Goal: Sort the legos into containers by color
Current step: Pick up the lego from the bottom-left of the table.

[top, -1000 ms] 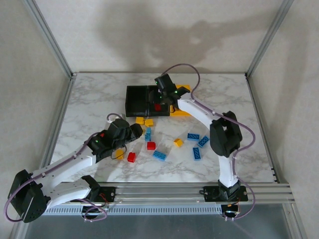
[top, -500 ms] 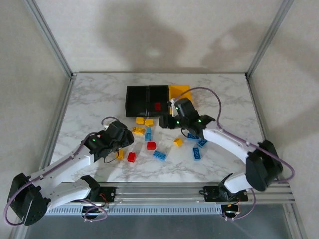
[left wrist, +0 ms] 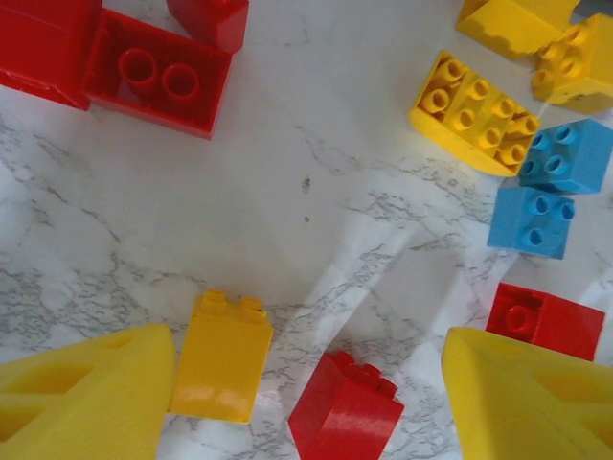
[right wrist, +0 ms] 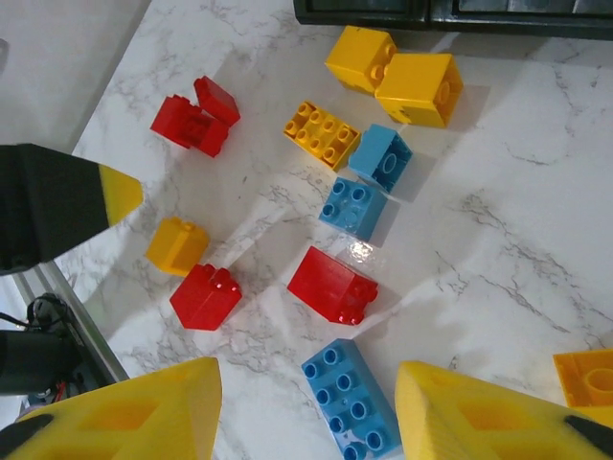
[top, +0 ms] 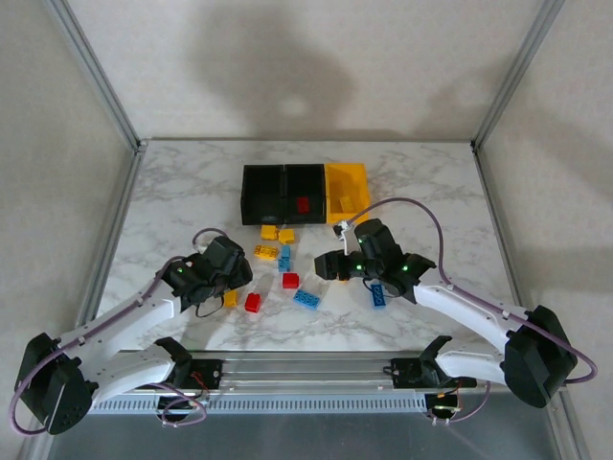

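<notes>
Red, blue, yellow legos (top: 290, 280) lie before three containers (top: 263, 170).

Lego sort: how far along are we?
Done: one red brick in the middle black bin and one yellow brick in the yellow bin. In hand: nothing; left gripper and right gripper hover with fingers open and empty. Left: about a dozen red, blue and yellow legos loose on the table.

Marble tabletop (top: 182, 192), beige walls (top: 306, 57) (shadowed), metal posts (top: 96, 72)

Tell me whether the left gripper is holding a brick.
No: the left gripper is open, with a yellow brick and a red brick lying between its fingers.
</notes>
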